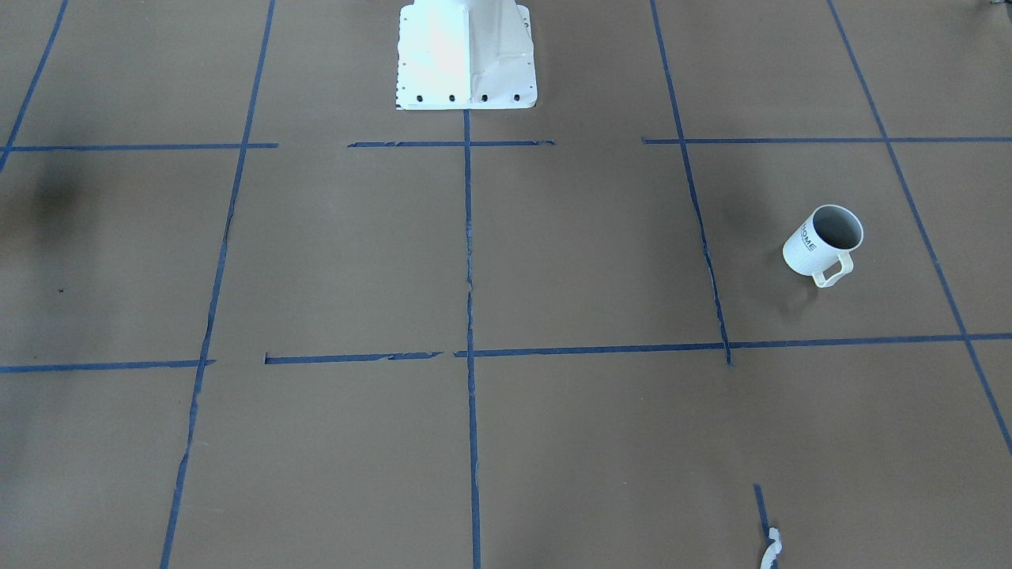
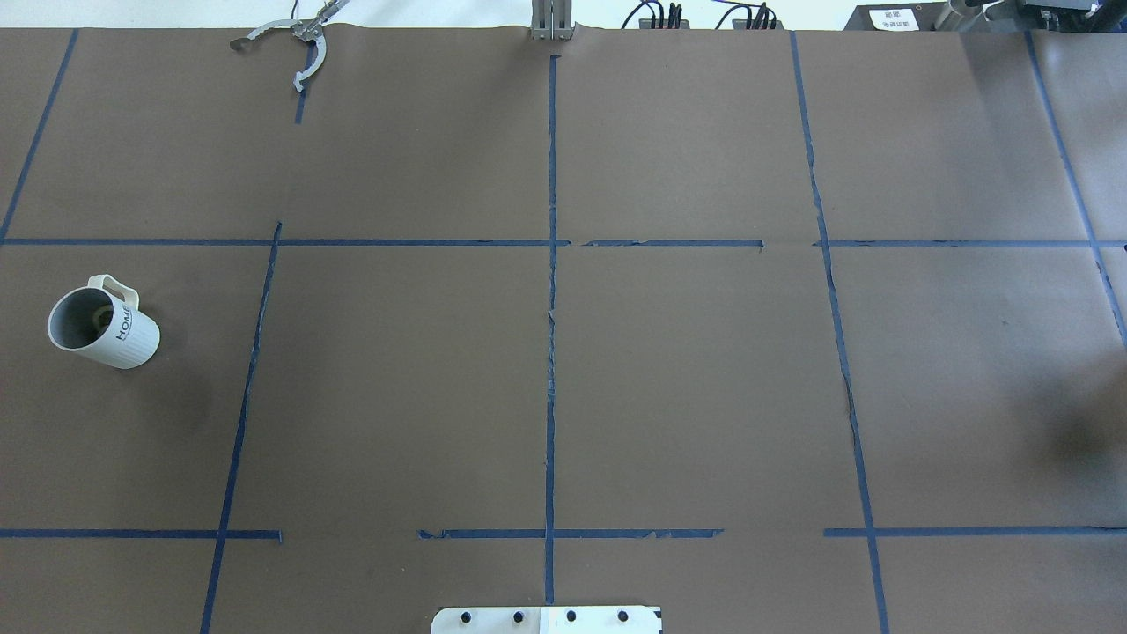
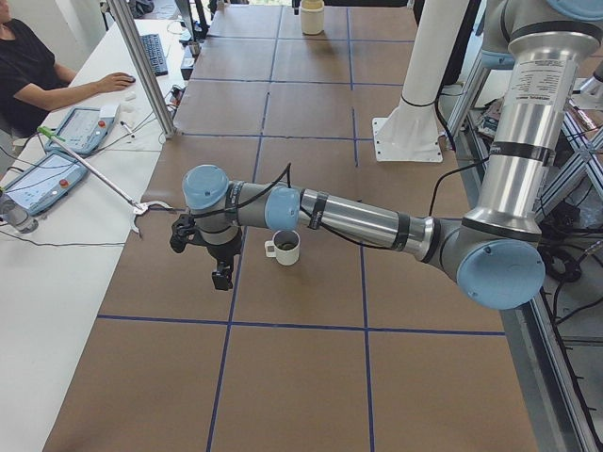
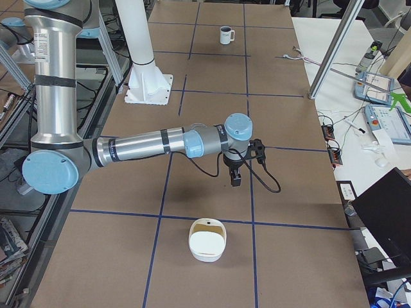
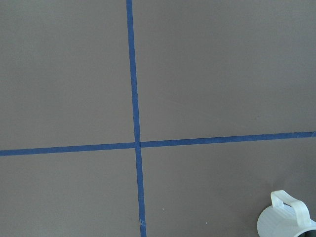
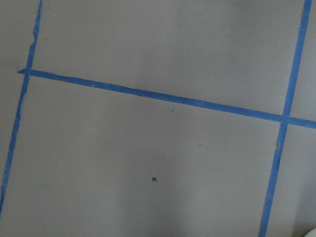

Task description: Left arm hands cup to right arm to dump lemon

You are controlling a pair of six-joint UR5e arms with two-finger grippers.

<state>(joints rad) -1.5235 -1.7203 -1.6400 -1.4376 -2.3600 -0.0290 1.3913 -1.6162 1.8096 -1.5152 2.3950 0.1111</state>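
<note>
The white ribbed "HOME" cup stands upright on the brown table at the overhead view's left, handle toward the far side. It also shows in the front view and the left side view. A small dim piece, likely the lemon, lies inside it. The left gripper hangs above the table beside the cup, apart from it; I cannot tell if it is open. The left wrist view catches the cup's handle and part of its body. The right gripper hangs over bare table; its state is unclear.
A white bin sits on the table near the right gripper, toward the right end. The white pedestal base stands at the robot's side. A grey grabber tool lies at the far edge. An operator sits at the side desk.
</note>
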